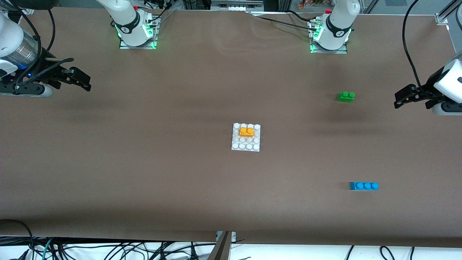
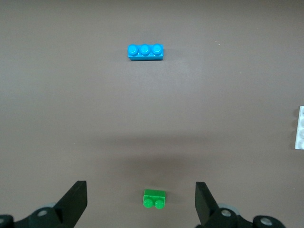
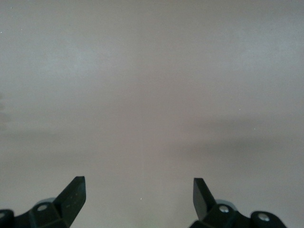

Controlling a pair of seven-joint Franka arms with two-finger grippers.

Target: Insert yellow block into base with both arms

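The yellow block sits on the white studded base at the middle of the table, on the rows farther from the front camera. My left gripper hangs open in the air at the left arm's end of the table, holding nothing. In the left wrist view the left gripper frames the green brick far below, and an edge of the base shows. My right gripper waits open over the right arm's end; the right gripper sees only bare table.
A green two-stud brick lies toward the left arm's end, farther from the front camera than the base. A blue three-stud brick lies nearer to it. Brown cloth covers the table; cables hang at its front edge.
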